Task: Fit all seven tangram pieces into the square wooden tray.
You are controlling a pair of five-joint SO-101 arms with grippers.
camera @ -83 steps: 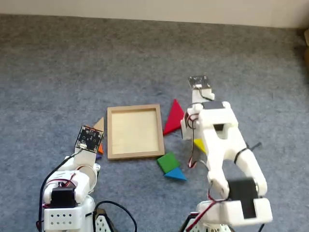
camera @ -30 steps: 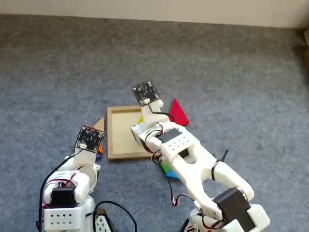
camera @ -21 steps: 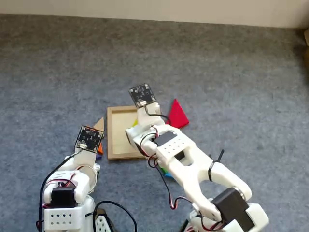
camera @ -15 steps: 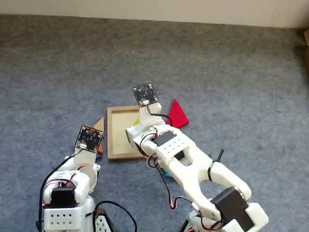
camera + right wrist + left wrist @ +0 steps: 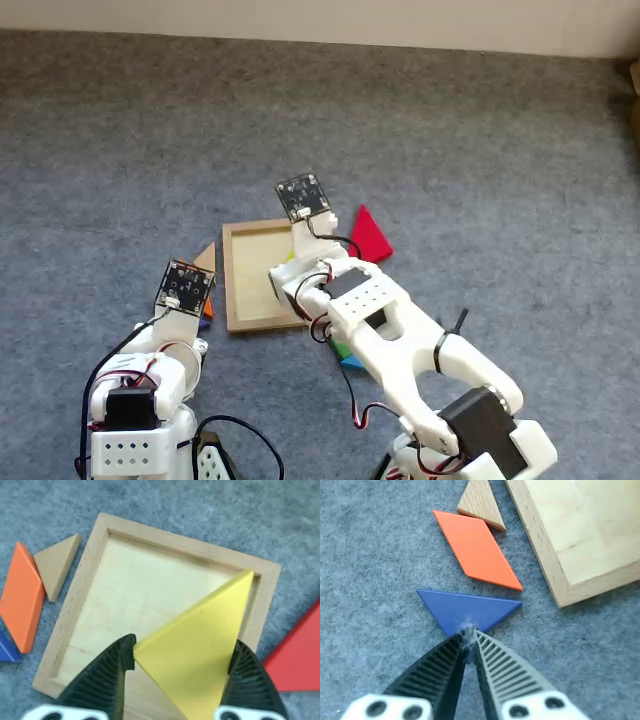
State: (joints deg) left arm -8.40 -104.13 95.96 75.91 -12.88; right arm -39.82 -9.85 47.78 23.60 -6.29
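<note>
My right gripper (image 5: 182,652) is shut on the yellow triangle (image 5: 200,640) and holds it over the square wooden tray (image 5: 76,595). One corner of the triangle reaches past the tray's rim. In the high view the right arm (image 5: 335,290) covers the right half of the tray (image 5: 232,280). My left gripper (image 5: 468,632) is shut, its tips touching a corner of the dark blue triangle (image 5: 470,611) on the carpet. Just beyond that lie the orange parallelogram (image 5: 477,550) and the wooden triangle (image 5: 480,502), beside the tray's left wall (image 5: 544,545).
The red triangle (image 5: 370,235) lies on the carpet just right of the tray. A green piece (image 5: 341,349) and a light blue piece (image 5: 349,363) peek out under the right arm. The grey carpet stretches open beyond and to both sides.
The right arm has swung left from beside the red triangle to over the tray, carrying the yellow triangle; lately it edged slightly back right. The left arm has kept still.
</note>
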